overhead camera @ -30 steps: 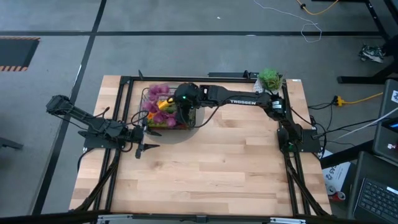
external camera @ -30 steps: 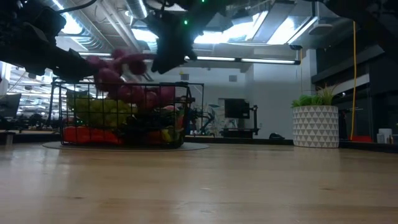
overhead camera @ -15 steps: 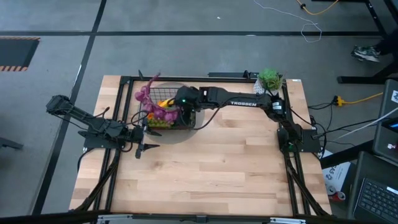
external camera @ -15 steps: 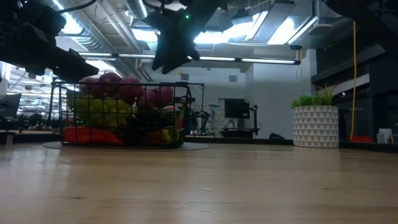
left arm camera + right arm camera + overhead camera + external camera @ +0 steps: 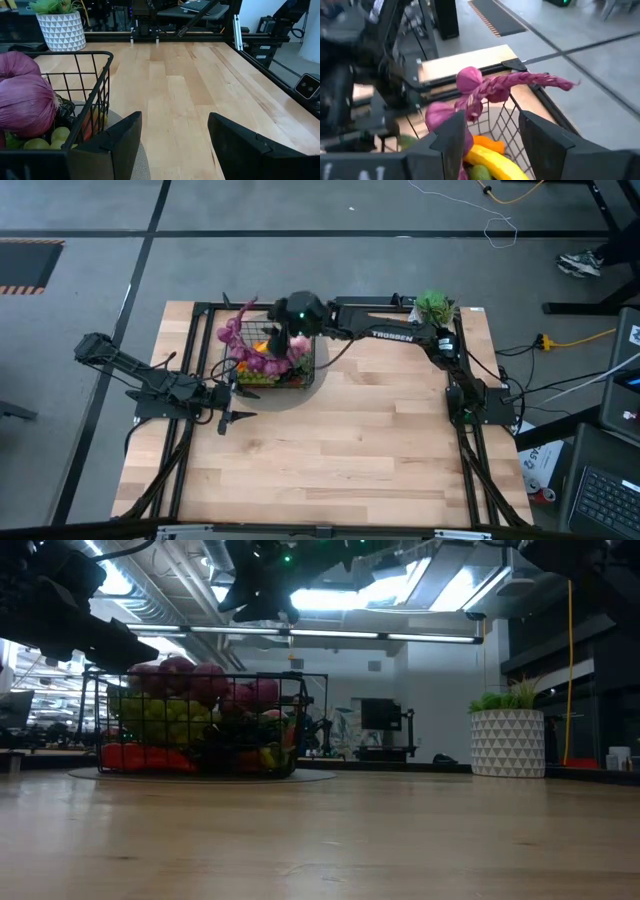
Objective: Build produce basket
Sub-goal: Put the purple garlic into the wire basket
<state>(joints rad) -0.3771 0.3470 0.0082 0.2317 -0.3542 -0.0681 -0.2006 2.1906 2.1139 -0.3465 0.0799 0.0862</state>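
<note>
Placement step, judged near complete: right gripper (image 5: pixel 297 340), fingers spread and empty, above the basket (image 5: pixel 305 376); purple string of bulbs (image 5: pixel 236 330) drapes over its rim. Next: tuck in. Left gripper (image 5: pixel 172 145) spread, beside.

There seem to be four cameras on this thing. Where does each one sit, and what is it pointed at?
High: overhead, straight down on both arms and the basket.
Low: at tabletop height, level toward the basket and white pot; an arm overhead.
Left wrist: on the left arm, past its open pincer, across the table.
Right wrist: above the basket, past its pincer.
All share the basket.
</note>
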